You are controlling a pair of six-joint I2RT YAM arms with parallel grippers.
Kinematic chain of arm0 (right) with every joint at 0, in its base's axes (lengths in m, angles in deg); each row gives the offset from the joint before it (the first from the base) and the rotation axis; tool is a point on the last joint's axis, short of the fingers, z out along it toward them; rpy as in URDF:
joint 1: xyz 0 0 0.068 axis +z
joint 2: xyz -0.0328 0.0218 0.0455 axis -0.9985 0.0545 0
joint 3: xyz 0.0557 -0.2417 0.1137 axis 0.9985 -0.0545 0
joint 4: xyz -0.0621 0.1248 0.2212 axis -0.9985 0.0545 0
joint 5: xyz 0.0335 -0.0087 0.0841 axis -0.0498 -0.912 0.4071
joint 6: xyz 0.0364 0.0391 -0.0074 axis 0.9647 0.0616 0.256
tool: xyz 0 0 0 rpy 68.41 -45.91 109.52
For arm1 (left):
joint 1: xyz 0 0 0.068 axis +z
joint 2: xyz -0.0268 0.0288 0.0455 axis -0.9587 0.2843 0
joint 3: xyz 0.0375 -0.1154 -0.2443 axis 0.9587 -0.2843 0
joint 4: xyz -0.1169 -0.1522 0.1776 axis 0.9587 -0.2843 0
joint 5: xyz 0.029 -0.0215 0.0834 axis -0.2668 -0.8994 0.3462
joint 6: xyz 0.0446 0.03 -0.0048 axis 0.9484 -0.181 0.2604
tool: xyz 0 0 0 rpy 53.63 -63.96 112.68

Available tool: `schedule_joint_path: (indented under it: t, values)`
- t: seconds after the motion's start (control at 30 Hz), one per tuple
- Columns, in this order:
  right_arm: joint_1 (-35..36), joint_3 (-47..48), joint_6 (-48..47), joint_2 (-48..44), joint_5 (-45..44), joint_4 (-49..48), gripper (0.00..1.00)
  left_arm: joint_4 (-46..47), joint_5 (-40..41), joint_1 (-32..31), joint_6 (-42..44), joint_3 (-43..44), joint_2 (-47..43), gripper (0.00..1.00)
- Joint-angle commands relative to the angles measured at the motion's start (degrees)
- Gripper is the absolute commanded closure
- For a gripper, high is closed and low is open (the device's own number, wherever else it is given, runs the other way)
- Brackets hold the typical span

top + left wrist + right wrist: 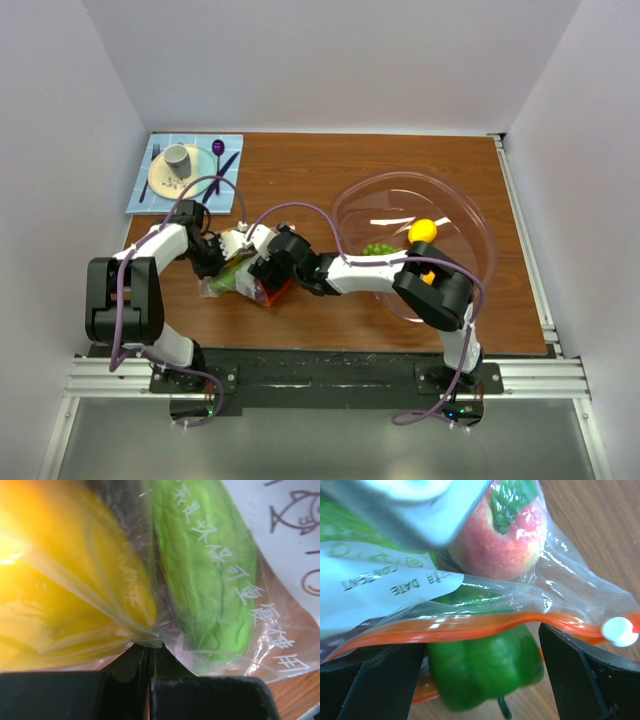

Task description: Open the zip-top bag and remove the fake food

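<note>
Pincers of both arms meet at the zip-top bag [243, 283], which lies on the tabletop [400, 160] left of centre. The left pincer [150, 652] is clamped shut on a fold of the bag's clear plastic. Just beyond it, inside the bag, sit a yellow piece [65, 580] and a green piece [210, 580] of fake food. The right pincer [481, 645] stands wide, its fingers either side of a green pepper by the orange zip strip [470, 625], gripping nothing. A white slider [619, 631] sits at the strip's end beside one finger. The green pepper [480, 672] and a red-pink fruit [495, 540] crowd close to the strip. With the bag already open, the right pincer should probably close on the pepper, not the slider. It can then pull the pepper out while the left pincer anchors the bag.
</note>
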Motion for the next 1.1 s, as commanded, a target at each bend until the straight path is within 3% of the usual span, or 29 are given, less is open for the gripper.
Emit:
schedule_joint_path:
  t: [0.0,0.07,0.17,0.2,0.27,0.3,0.53,0.7,0.83,0.93,1.07]
  values:
    - [-1.7,4.4,-0.5,0.1,5.3,1.3,0.02,-3.1,-0.9,-0.4,2.5,1.3,0.4,1.0]
    - [-1.8,4.6,1.2,-0.3,6.6,3.2,0.06,-2.6,-0.5,-0.4,2.2,1.3,0.6,1.0]
    - [-1.8,2.5,3.1,-2.2,8.7,4.0,0.35,-2.1,-0.5,-0.4,1.5,1.5,0.9,1.0]
    - [-1.8,0.8,3.8,-3.1,9.1,3.9,0.55,-1.9,-0.5,-0.4,1.3,1.5,1.1,1.0]
    - [-1.8,-1.3,6.8,-7.2,9.1,3.9,0.76,-1.1,-0.5,-0.4,0.5,1.3,1.4,1.0]
    - [-1.8,-3.6,8.5,-9.0,9.0,3.5,0.93,-0.9,-0.4,-0.4,0.3,1.2,1.6,1.0]
    - [-1.8,-8.6,16.9,-26.2,2.9,9.7,0.95,3.3,2.3,-0.4,-0.1,-3.0,1.5,1.0]
    - [-5.5,-7.4,23.4,-34.2,-11.6,20.2,0.98,3.9,3.6,-0.4,0.1,-4.5,1.0,1.0]
    - [-16.1,-8.7,30.5,-35.2,-17.1,29.7,0.95,1.5,0.6,-0.4,-0.6,-2.8,-0.1,1.0]
    - [-22.6,-8.2,32.9,-32.9,-16.1,34.7,0.61,-0.1,-2.8,-0.4,-3.7,-0.6,-1.0,1.0]
    - [-23.1,-9.3,32.8,-33.4,-17.6,33.6,0.01,-1.7,-4.8,-0.5,-7.9,1.1,-1.7,1.0]
